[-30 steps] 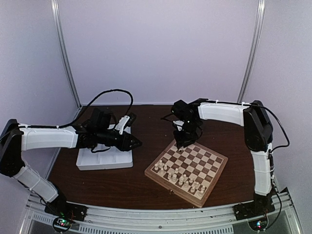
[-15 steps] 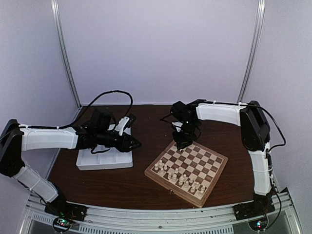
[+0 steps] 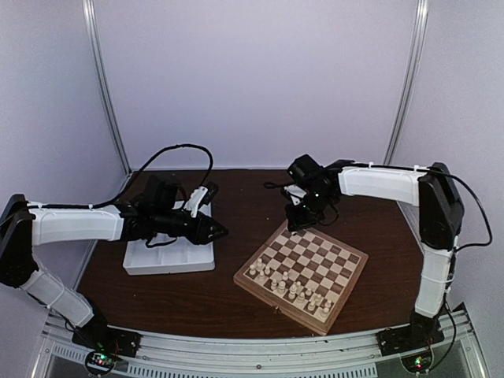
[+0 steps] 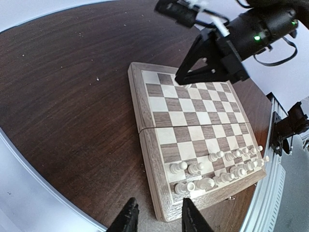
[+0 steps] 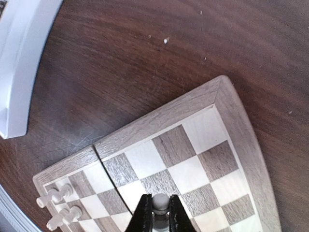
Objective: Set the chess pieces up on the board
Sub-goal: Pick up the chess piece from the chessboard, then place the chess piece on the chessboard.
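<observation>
R hand shifted, cream piece btwn fingers

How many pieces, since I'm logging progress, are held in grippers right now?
1: a cream piece pinched in the right gripper over the board's far corner. The left gripper holds nothing visible.

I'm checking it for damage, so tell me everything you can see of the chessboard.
The chessboard is a thick wooden square: cream and brown squares, light border, a seam across its middle. It lies flat and skewed on the dark table. Cream pieces sit in two rows along its near edge; other squares are bare. The right gripper, shut on a pale piece, is over its far corner.
</observation>
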Available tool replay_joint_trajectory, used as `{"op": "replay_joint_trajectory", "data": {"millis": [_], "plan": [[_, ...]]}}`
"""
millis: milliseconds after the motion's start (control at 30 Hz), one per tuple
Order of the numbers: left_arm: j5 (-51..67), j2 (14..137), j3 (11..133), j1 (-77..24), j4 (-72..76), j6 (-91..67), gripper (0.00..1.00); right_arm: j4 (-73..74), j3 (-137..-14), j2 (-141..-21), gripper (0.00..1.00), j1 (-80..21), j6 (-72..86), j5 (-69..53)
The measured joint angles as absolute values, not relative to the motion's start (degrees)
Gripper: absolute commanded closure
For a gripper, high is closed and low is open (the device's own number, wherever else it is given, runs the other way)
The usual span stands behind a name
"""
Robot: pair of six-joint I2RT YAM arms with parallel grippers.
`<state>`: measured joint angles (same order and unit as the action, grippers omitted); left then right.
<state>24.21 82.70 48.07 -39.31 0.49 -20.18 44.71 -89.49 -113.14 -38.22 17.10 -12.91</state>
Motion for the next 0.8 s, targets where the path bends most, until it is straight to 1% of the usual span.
{"op": "replay_joint_trajectory", "data": {"millis": [100, 167, 233, 300, 433, 533, 633, 800], "plan": [[24.2, 82.7, 48.1, -39.3, 0.4, -20.2, 0.68, 33.9, -78.9, -102.8, 0.99, -38.2, 15.6, -11.1], [24.2, 82.7, 48.1, -39.3, 0.4, -20.2, 0.68, 24.7, -70.1, -95.7, 0.95, -38.2, 14.7, -9.7], [24.2, 82.7, 48.1, -39.3, 0.4, -20.2, 0.68, 14.0, -61.0, -90.3, 0.93, -38.2, 13.6, -8.6], [24.2, 82.7, 48.1, -39.3, 0.3, -20.2, 0.68, 3.5, -52.6, -87.5, 0.92, -38.2, 12.5, -8.2], [24.2, 82.7, 48.1, -39.3, 0.3, -20.2, 0.68, -16.6, -37.3, -86.6, 0.92, -38.2, 10.8, -8.1], [24.2, 82.7, 48.1, -39.3, 0.1, -20.2, 0.68, -27.2, -29.6, -86.7, 0.92, -38.2, 10.0, -8.1], [24.2, 82.8, 48.2, -39.3, -0.1, -20.2, 0.68, -35.9, -26.2, -87.3, 0.91, -38.2, 9.1, -9.1], [24.2, 83.0, 48.7, -39.3, -0.3, -20.1, 0.68, -47.6, -24.0, -90.4, 0.92, -38.2, 8.7, -10.5]]}}
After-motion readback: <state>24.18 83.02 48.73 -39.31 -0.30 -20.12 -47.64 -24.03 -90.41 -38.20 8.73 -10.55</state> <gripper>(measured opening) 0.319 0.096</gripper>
